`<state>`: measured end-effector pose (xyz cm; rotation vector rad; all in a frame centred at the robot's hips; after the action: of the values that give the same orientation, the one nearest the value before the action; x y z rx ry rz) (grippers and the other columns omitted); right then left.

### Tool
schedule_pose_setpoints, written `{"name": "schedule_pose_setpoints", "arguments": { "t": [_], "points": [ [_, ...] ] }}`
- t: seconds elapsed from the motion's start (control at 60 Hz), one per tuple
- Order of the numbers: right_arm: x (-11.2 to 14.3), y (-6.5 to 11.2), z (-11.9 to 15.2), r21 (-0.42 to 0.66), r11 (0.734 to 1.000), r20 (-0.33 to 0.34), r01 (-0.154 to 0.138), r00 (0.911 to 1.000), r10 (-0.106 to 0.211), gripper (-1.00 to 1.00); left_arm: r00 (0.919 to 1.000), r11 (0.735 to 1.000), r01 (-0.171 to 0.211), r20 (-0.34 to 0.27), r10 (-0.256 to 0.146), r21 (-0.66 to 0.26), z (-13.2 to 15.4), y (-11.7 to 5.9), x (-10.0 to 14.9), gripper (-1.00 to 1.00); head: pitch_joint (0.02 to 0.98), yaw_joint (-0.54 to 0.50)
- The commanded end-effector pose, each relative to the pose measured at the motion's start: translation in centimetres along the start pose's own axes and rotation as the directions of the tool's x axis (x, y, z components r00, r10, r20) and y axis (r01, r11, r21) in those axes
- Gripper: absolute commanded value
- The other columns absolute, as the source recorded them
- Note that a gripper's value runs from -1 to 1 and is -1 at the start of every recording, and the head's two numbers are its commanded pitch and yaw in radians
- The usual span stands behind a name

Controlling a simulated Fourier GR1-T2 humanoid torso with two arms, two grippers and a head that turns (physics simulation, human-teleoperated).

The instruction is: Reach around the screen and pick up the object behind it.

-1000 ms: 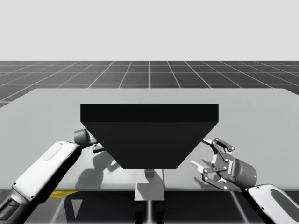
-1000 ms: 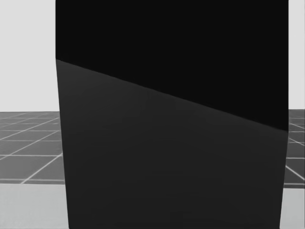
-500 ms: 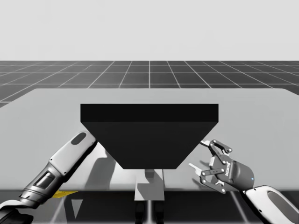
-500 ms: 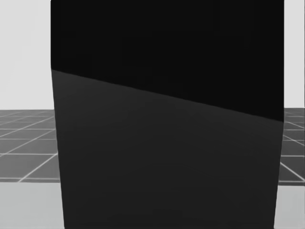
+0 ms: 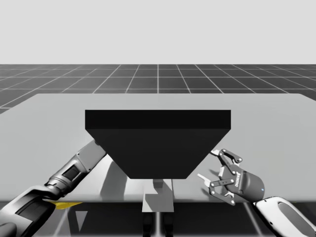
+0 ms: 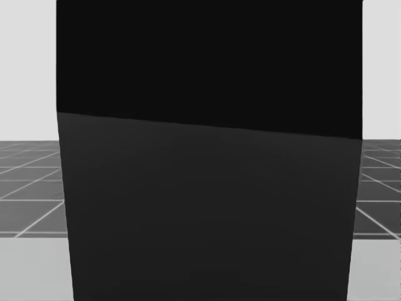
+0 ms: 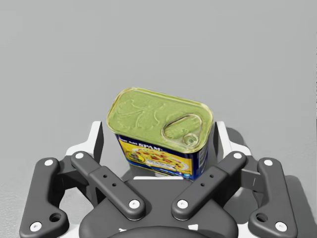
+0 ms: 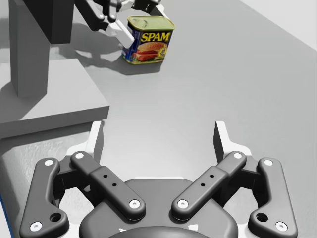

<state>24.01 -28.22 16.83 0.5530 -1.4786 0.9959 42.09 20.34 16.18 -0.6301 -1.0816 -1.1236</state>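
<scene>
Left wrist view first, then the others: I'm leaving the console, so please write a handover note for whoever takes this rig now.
Left gripper: open, reached behind the black screen, with a finger on either side of the blue and yellow rectangular can. One finger stands apart from the can, so there is no grip.
Right gripper: open, holding nothing, over the table beside the screen's right edge.
Can: standing lid up on the table behind the screen.
Done: reach around the screen, fingers lined up on the can.
Left: shut on the can and lift it.
</scene>
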Motion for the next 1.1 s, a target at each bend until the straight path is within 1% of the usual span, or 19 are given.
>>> {"name": "schedule_pose_setpoints", "arguments": {
  "t": [0.017,0.183,0.233,0.267,0.283,0.3,0.317,0.333,0.35,0.417,0.533,0.6,0.617,0.667,0.683,0.817,0.933,1.0,1.1],
  "points": [
    [-0.3,0.2,-0.2,0.002,1.000,-0.008,-0.003,1.0000,0.003,-1.00,0.9999,0.995,-0.001,-0.017,-0.001,-0.095,-1.5,0.1,-0.1,-1.00,0.180,0.01],
    [-0.5,0.3,-0.2,0.001,1.000,-0.017,-0.004,0.9998,0.004,-1.00,0.9999,0.994,0.008,-0.008,-0.009,-0.108,-2.2,0.5,0.2,-1.00,0.179,0.00],
    [-0.6,0.3,-0.2,-0.001,1.000,-0.017,-0.005,0.9998,0.005,-1.00,1.0000,0.994,-0.001,-0.004,0.001,-0.113,-2.4,0.5,0.2,-1.00,0.178,-0.01],
    [-0.6,0.3,-0.2,-0.001,1.000,-0.017,-0.005,0.9998,0.005,-1.00,1.0000,0.993,0.002,-0.007,-0.003,-0.118,-2.5,0.5,0.1,-1.00,0.178,-0.01],
    [-0.6,0.3,-0.2,-0.001,1.000,-0.017,-0.006,0.9998,0.006,-1.00,1.0000,0.994,-0.002,-0.004,0.001,-0.113,-2.6,0.5,0.0,-0.57,0.177,-0.01],
    [-0.6,0.3,-0.2,-0.001,1.000,-0.016,-0.007,0.9998,0.007,-1.00,1.0000,0.994,-0.005,-0.003,0.005,-0.111,-2.6,0.5,0.0,-0.28,0.177,-0.01],
    [-0.6,0.3,-0.2,-0.001,1.000,-0.016,-0.007,0.9998,0.007,-1.00,0.9999,0.994,-0.011,-0.006,0.010,-0.113,-2.6,0.5,-0.2,0.51,0.177,-0.01],
    [-0.6,0.3,-0.2,-0.001,1.000,-0.016,-0.008,0.9998,0.008,-1.00,0.9999,0.994,-0.013,-0.007,0.012,-0.113,-2.6,0.4,-0.3,0.95,0.177,-0.01],
    [-0.6,0.3,-0.2,-0.001,1.000,-0.015,-0.009,0.9998,0.009,-1.00,0.9998,0.993,-0.017,-0.009,0.016,-0.114,-2.6,0.4,-0.4,1.00,0.178,-0.01],
    [-0.6,0.3,-0.2,0.000,1.000,-0.013,-0.010,0.9999,0.010,-1.00,0.9995,0.994,-0.032,-0.010,0.031,-0.108,-2.4,0.4,-0.9,1.00,0.179,-0.01],
    [-0.4,0.1,-0.1,-0.006,1.000,-0.004,-0.015,0.9999,0.015,-1.00,0.9992,0.997,-0.040,-0.008,0.040,-0.073,-0.9,0.5,-1.3,1.00,0.181,-0.01],
    [-0.3,-0.1,-0.1,-0.020,1.000,0.009,-0.015,0.9998,0.015,-1.00,0.9990,0.998,-0.045,-0.008,0.045,-0.041,0.6,0.6,-1.5,1.00,0.179,-0.01],
    [-0.3,-0.2,-0.2,-0.027,1.000,0.018,-0.016,0.9997,0.017,-1.00,0.9987,0.998,-0.050,-0.010,0.050,-0.025,1.5,0.7,-1.7,1.00,0.178,0.00],
    [-0.3,-0.3,-0.2,-0.032,0.999,0.023,-0.017,0.9996,0.018,-1.00,0.9987,0.999,-0.051,-0.010,0.051,-0.008,2.4,0.8,-1.8,1.00,0.176,0.00],
    [-0.3,-0.3,-0.3,-0.036,0.999,0.027,-0.015,0.9995,0.016,-1.00,0.9985,0.999,-0.053,-0.010,0.053,0.009,3.2,0.8,-2.0,1.00,0.174,0.00],
    [-0.3,-0.5,-0.3,-0.046,0.999,0.043,-0.020,0.9988,0.022,-1.00,0.9987,0.996,-0.049,-0.011,0.050,0.072,6.5,0.8,-2.2,1.00,0.168,0.01],
    [-0.1,-0.7,-0.2,-0.067,0.998,0.066,-0.017,0.9976,0.022,-1.00,0.9990,0.992,-0.043,-0.011,0.044,0.119,8.9,0.8,-2.1,1.00,0.163,0.01],
    [-0.1,-0.8,-0.1,-0.074,0.997,0.075,-0.014,0.9970,0.020,-1.00,0.9993,0.989,-0.033,-0.010,0.035,0.147,10.3,0.8,-1.7,1.00,0.159,0.01],
    [-0.1,-1.0,0.0,-0.086,0.996,0.087,-0.015,0.9960,0.023,-1.00,0.9999,0.978,-0.009,0.007,0.007,0.206,12.6,0.8,-0.4,1.00,0.154,0.01]
  ]
}}
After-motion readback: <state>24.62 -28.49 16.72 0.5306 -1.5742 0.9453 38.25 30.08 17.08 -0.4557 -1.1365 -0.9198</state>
